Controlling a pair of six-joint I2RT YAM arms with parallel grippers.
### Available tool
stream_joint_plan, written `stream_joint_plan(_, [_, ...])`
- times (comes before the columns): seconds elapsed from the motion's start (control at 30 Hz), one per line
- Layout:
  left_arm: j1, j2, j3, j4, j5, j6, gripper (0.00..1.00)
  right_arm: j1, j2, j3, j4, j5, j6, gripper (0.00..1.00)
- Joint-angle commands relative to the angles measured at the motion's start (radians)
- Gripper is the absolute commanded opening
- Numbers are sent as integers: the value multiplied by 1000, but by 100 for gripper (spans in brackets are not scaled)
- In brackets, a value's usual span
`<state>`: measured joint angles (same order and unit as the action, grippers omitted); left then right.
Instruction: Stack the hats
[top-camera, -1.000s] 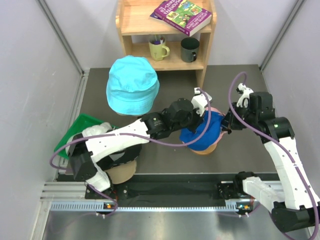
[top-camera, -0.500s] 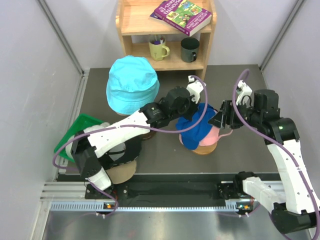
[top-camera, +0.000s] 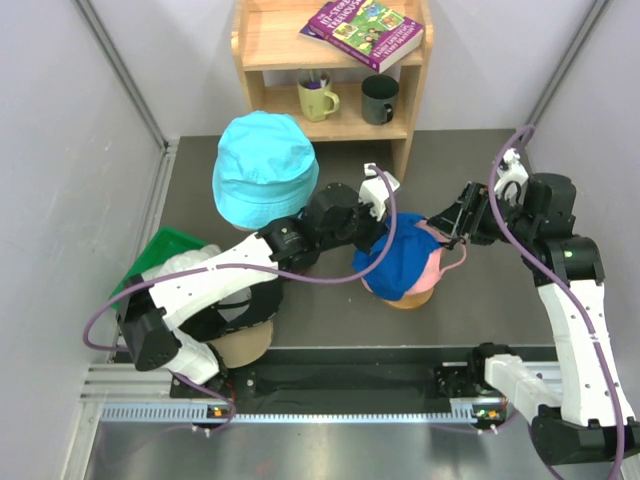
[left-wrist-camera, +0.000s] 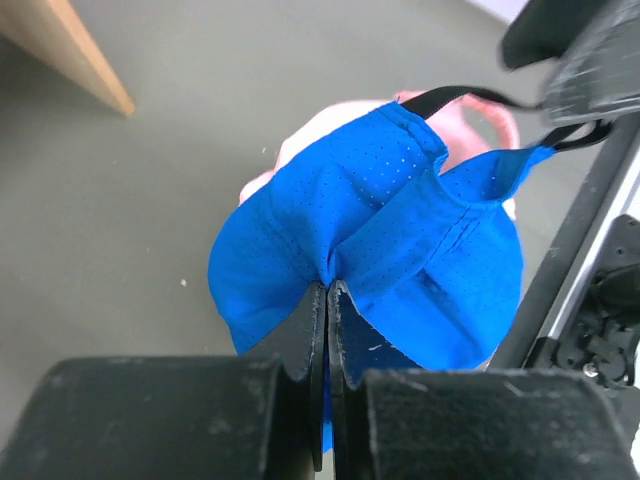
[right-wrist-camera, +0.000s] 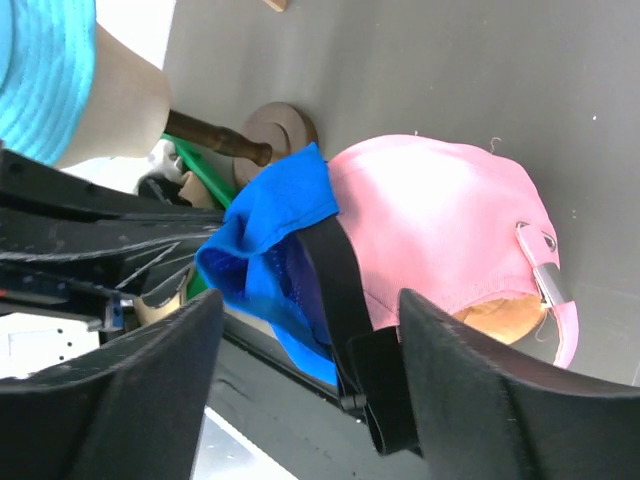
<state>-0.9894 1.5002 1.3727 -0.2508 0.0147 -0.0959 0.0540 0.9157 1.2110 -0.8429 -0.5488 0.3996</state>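
L gripper (left-wrist-camera: 327, 292) clamps blue cap (left-wrist-camera: 395, 230) over pink cap (right-wrist-camera: 440, 220); R gripper (right-wrist-camera: 310, 320) spread (strap (right-wrist-camera: 335, 270) between jaws). Next, you seat it squarely.

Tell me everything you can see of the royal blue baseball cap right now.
The royal blue baseball cap is soft perforated fabric with a black strap. It sits crumpled and lopsided over the pink baseball cap, covering only part of it. The left gripper is shut on a pinched fold of its crown.
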Motion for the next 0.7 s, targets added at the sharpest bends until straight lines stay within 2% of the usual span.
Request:
stream_joint_plan(0.0, [1, -41, 0, 96, 39, 21, 0, -11, -6, 1, 41, -17, 7, 67])
stream_joint_plan(0.17, [1, -43, 0, 110, 41, 16, 0, -11, -17, -21, -27, 52, -65, 62])
stream_joint_plan(0.43, [1, -49, -6, 107, 56, 16, 0, -13, -43, -85, -4, 92, -100, 57])
stream_joint_plan(0.53, [1, -57, -1, 99, 54, 16, 0, -13, -43, -110, 27, 87, -105, 42])
stream_joint_plan(0.57, [1, -55, 0, 94, 54, 19, 0, -13, -41, -116, 33, 84, -104, 26])
stream_joint_plan(0.67, [1, -49, 43, 18, 38, 38, 0, -11, -41, -96, 22, 79, -91, 0])
